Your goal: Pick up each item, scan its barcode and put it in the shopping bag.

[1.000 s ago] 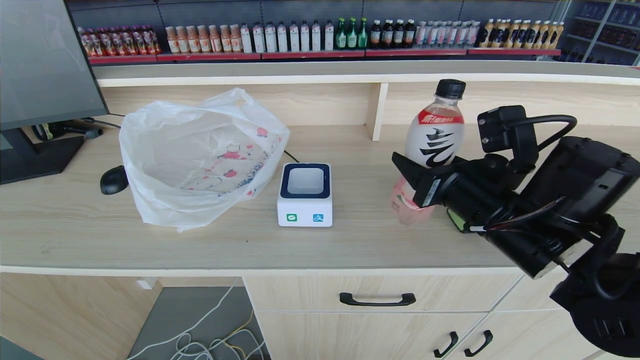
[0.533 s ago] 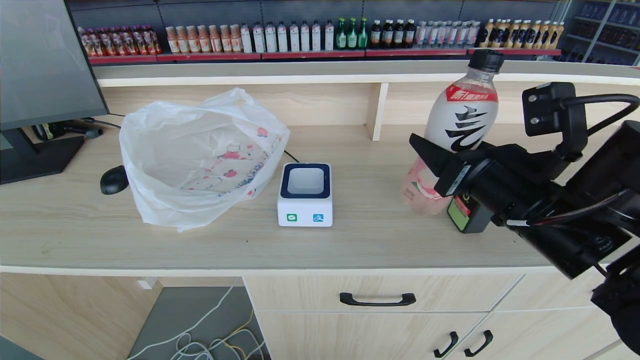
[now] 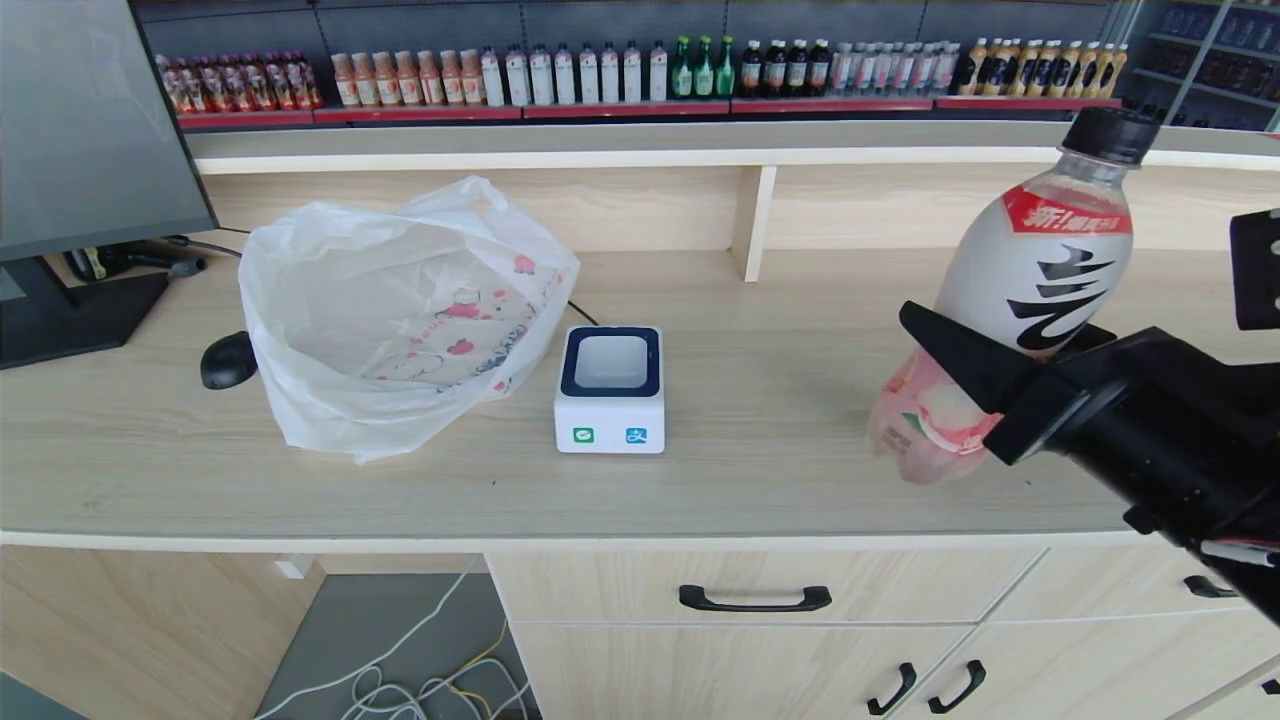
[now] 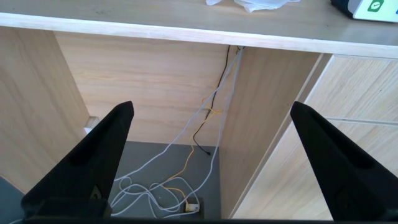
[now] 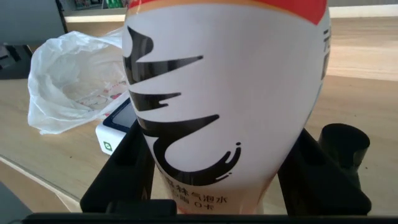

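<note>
Over the last second the right gripper [image 3: 985,345], clamped on the drink bottle [image 3: 1040,260], carried it to the right and higher above the wooden counter [image 3: 760,490], nearer the head camera. The bottle leaned further, its black cap [image 3: 1118,135] swinging right. Its pink base came toward the counter's near edge.

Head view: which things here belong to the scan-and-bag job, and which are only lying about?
For the job:
- bottle, held in the right gripper
- scanner on the counter
- shopping bag, open, beside the scanner

Lying about:
- mouse
- monitor
- shelf drinks
- loose cables
</note>
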